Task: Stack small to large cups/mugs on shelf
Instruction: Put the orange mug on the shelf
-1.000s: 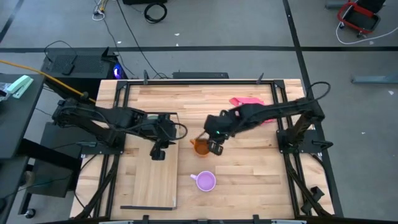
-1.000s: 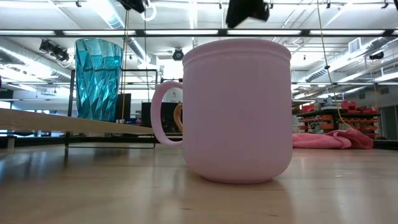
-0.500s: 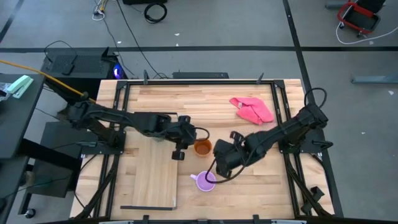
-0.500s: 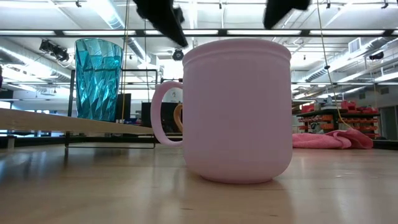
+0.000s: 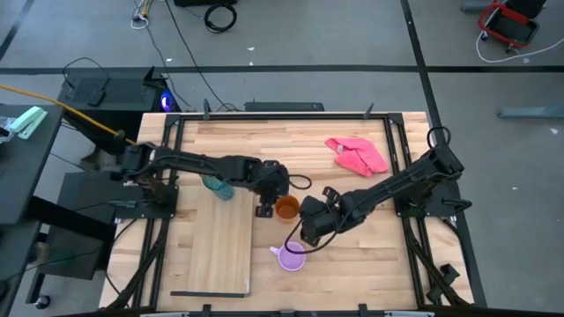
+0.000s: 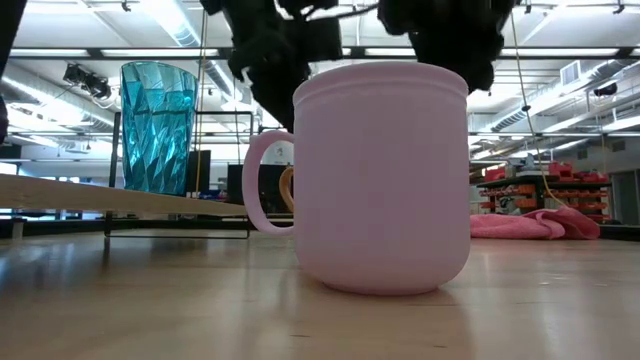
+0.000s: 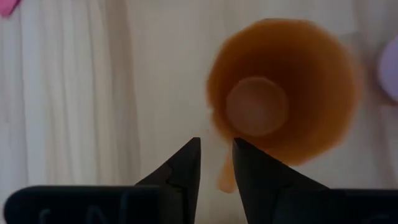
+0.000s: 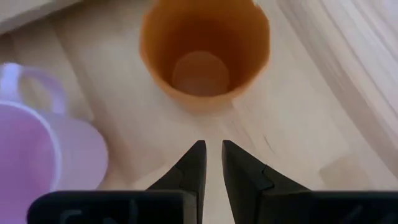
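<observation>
The orange mug (image 5: 285,209) stands upright on the table, just right of the shelf (image 5: 220,251). The teal tumbler (image 5: 218,187) stands on the shelf's far part. The lilac mug (image 5: 291,257) stands upright nearer the front edge and fills the low view (image 6: 385,180). My left gripper (image 7: 216,155) hovers at the orange mug's left side. It is open by a narrow gap, and the mug's handle (image 7: 225,177) shows below that gap. My right gripper (image 8: 211,155) hangs between the orange mug (image 8: 205,53) and the lilac mug (image 8: 43,149). It is narrowly open with nothing in it.
A pink cloth (image 5: 357,155) lies at the table's far right. Black wire frames stand at the shelf's ends (image 6: 180,225). Bare wood lies along the near edge and right of the lilac mug.
My left gripper has swung from over the shelf toward the table's right and sunk beside the orange mug, uncovering the tumbler. My right gripper has left the orange mug's right side and dropped toward the near edge, between the two mugs. No mug has moved.
</observation>
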Robot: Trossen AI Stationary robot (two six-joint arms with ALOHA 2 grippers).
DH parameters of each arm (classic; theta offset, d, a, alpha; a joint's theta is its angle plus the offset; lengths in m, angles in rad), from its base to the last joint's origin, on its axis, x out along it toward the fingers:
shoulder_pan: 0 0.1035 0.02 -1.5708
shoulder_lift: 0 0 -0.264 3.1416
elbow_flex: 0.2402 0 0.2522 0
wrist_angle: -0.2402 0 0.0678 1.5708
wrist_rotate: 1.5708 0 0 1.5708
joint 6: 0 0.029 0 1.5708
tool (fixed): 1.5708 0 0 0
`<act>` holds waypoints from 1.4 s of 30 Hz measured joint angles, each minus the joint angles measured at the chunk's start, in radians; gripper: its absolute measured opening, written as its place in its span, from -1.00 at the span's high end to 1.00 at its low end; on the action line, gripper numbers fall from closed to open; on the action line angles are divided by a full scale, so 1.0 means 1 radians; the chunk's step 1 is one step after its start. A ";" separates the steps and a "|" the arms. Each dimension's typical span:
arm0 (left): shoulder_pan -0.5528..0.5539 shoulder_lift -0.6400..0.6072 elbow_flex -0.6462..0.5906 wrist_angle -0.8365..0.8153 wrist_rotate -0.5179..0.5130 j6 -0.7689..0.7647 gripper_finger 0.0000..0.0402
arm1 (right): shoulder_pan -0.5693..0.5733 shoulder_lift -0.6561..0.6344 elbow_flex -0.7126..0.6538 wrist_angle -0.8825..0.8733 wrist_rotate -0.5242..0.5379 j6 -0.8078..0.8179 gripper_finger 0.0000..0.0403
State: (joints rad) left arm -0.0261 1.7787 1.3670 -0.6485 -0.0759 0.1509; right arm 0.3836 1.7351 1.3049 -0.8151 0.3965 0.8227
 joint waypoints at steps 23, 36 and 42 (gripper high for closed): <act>0.076 0.009 0.000 -0.008 -0.002 -0.035 0.49 | -0.094 0.000 -0.091 0.258 -0.001 -0.115 0.71; 0.087 0.009 0.000 -0.046 -0.001 -0.061 0.49 | -0.155 0.000 -0.090 0.257 -0.001 -0.202 0.71; 0.098 0.008 0.000 -0.054 -0.002 -0.061 0.51 | -0.160 0.000 -0.090 0.244 -0.025 -0.216 0.71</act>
State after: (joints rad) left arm 0.0718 1.7872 1.3670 -0.7022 -0.0779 0.0896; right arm 0.2237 1.7351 1.2152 -0.5715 0.3720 0.6064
